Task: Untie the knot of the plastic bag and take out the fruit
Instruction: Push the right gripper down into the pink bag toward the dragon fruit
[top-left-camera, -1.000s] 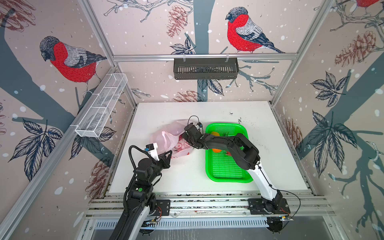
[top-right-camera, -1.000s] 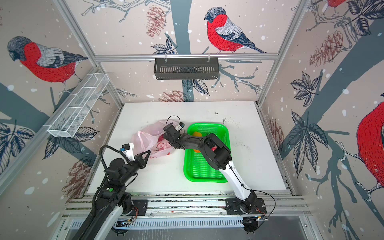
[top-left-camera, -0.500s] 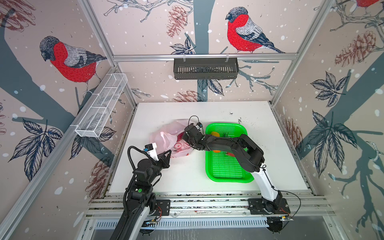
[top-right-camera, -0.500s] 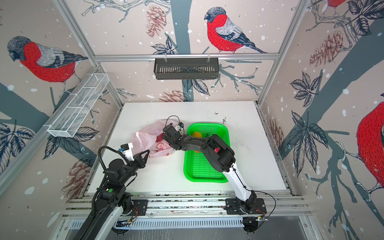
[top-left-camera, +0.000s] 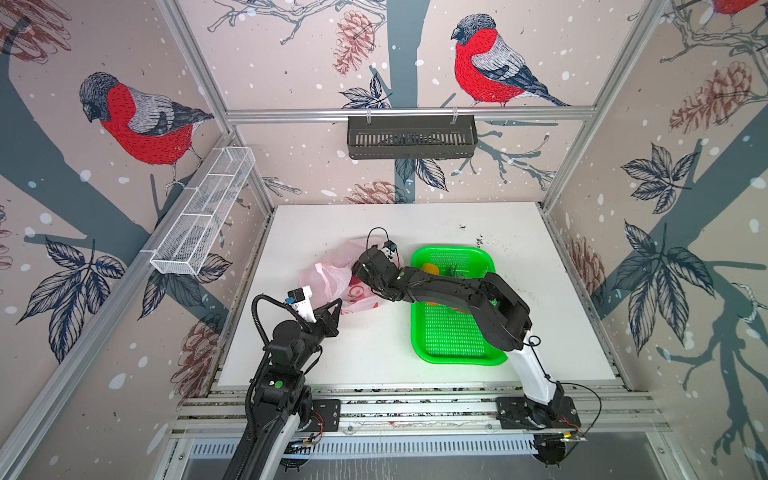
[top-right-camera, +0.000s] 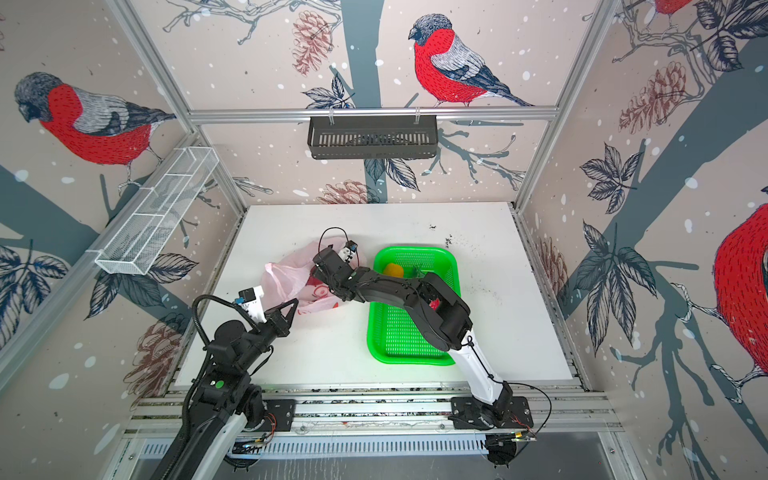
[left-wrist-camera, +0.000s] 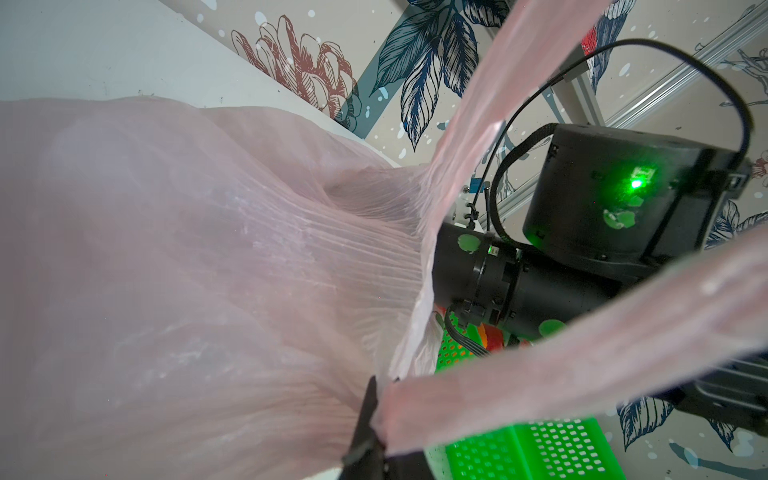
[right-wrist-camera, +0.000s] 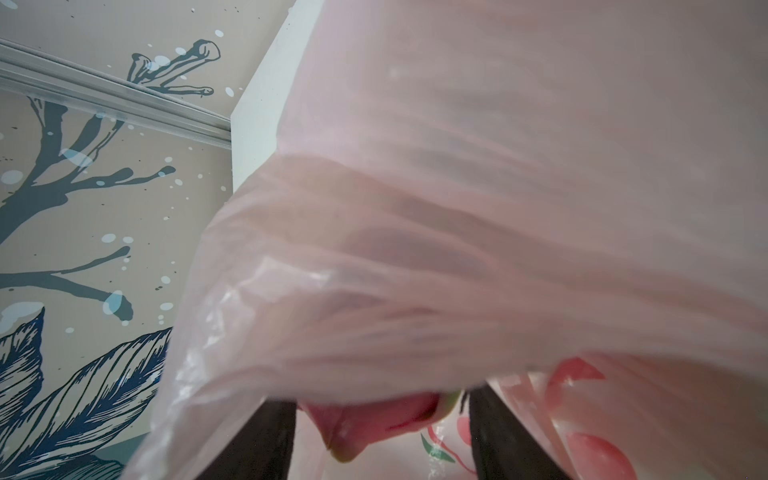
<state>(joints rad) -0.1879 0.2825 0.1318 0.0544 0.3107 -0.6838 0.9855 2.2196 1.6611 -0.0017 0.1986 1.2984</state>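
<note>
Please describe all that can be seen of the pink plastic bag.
The plastic bag is thin, translucent pale pink film with red printed marks, crumpled on the white table beside the green basket. Its mouth gapes; the left gripper pinches a handle strip, and the right gripper reaches inside, open around a red fruit.

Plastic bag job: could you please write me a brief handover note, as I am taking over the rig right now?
Left end effector: shut on the plastic bag at a handle strip, holding its mouth open.
Right end effector: open, inside the bag, fingers either side of a dragon fruit.
Done: no knot visible; a yellow ball lies in the green basket, more fruit partly hidden under the right arm.
To do: close on the dragon fruit, lift it out, then check the bag.
</note>
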